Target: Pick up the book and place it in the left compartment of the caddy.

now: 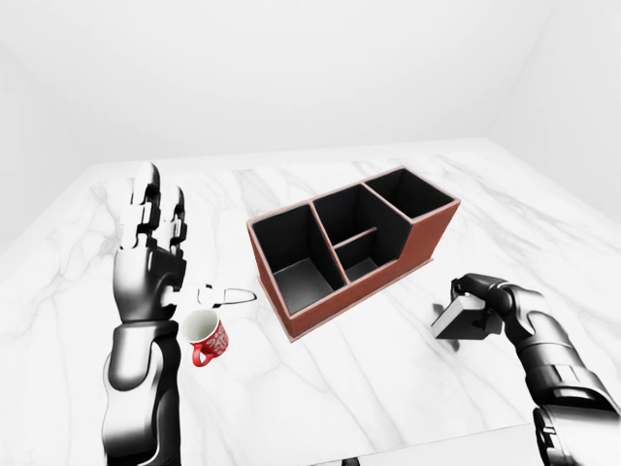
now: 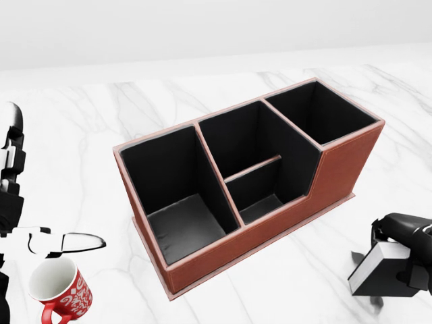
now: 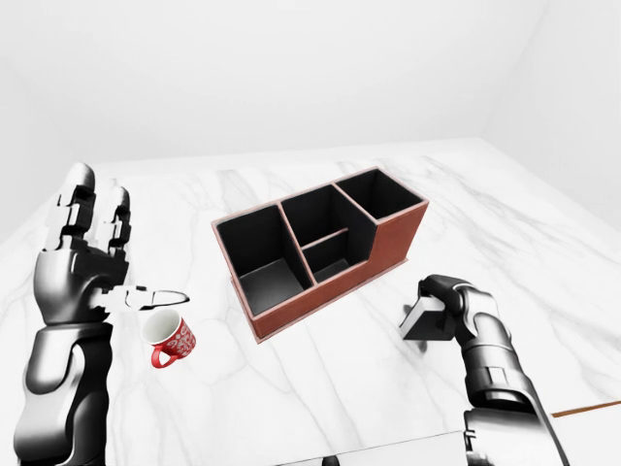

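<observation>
- Right hand sits at the lower right of the left-eye view, fingers curled over the top of the book. They appear to close round its upper edge; thumb contact on the far side is hidden, so grip firmness is a judgement only.
- The book is on the marble table, tilted, one corner down on the surface, pale page block facing the camera and dark cover below. It stands well apart from the caddy, off its right end.
- Key relation: the left compartment lies up and to the left of the book in the head view, at the caddy's far end from the hand. The carry can go along the caddy's front without crossing the tall right cell.
- The compartment opening runs long across the caddy's width; my read is that the book must be turned so its long axis matches that slot and enters upright.
- Left hand is raised at the left, fingers spread and straight, holding nothing. It is nearer the target compartment but well apart from the book.
- Red mug stands just below the left hand, clear of the caddy.
- Step in hand: securing the grasp, lift not yet made.
</observation>
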Available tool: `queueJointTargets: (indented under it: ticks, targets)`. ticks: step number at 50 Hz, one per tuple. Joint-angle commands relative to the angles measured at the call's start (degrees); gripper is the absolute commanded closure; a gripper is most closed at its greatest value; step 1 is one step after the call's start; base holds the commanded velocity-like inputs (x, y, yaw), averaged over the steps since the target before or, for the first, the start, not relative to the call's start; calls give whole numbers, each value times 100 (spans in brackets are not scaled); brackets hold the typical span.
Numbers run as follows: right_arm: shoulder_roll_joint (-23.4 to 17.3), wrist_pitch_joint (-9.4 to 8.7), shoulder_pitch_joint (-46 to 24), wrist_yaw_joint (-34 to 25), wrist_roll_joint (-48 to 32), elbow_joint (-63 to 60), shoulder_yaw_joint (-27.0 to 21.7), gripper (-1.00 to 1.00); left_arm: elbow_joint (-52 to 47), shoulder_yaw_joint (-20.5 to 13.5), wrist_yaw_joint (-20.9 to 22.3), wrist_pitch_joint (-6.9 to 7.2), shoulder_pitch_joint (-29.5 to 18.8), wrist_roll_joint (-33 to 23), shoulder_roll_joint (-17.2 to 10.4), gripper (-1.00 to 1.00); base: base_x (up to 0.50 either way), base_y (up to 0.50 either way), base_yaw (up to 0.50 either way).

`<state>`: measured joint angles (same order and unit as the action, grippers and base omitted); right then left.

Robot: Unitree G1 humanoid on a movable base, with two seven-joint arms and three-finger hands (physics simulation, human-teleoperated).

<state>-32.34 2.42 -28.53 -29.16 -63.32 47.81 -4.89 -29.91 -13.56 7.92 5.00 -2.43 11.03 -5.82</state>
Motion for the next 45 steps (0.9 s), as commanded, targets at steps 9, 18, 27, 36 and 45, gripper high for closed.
queueJointTargets:
  ticks: [9,18,27,36,45]
  targets:
    - [253,-104,798,-1084,25,-2461,-489,100,25,-26,47,0,48,14,30,-100,0,0,0]
    - [299,-60,783,-1084,-31,-3553,-707,100,96,-2,68,0,21,63,17,-100,0,0,0]
    - [624,-8,682,-1084,-46,-4918,-689,100,121,-114,78,0,72,163,5,-100,0,0,0]
    - [848,66,494,-1084,-16,-5586,-532,100,220,-219,114,0,144,276,-2,-100,0,0,0]
    - [1115,-68,756,-1084,194,-6631,-538,100,332,-261,96,0,149,338,-23,-100,0,0,0]
